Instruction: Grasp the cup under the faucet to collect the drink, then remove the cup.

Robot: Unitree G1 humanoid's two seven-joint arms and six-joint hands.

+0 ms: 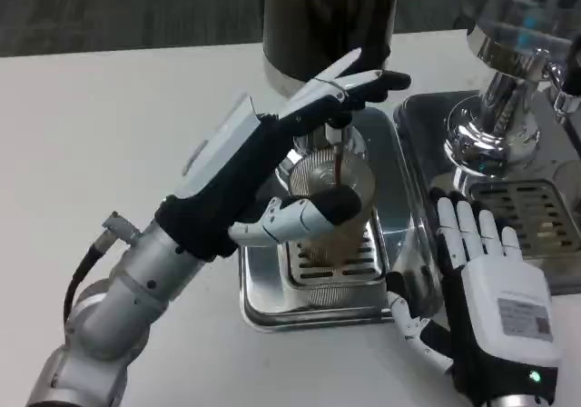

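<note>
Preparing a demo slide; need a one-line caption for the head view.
Left hand at the black faucet as dark drink streams into the ribbed clear cup on the steel drip tray.

The cup (329, 193) is clear ribbed glass or plastic. The drip tray (263, 289) beneath it is polished, mirror-like metal, as is the chromed machine (508, 89) toward the surface's right edge. The surface (109, 134) is matt white. The forearm (127, 289) looks like brushed silver metal.

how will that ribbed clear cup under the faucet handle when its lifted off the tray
The cup looks like rigid ribbed plastic or glass, so it probably won't buckle, and the ribs should aid grip. A dark stream is running into it, so it is likely getting heavier and could slosh. It is tall for its base on the slotted drip tray, so a sideways nudge might tip it.
</note>
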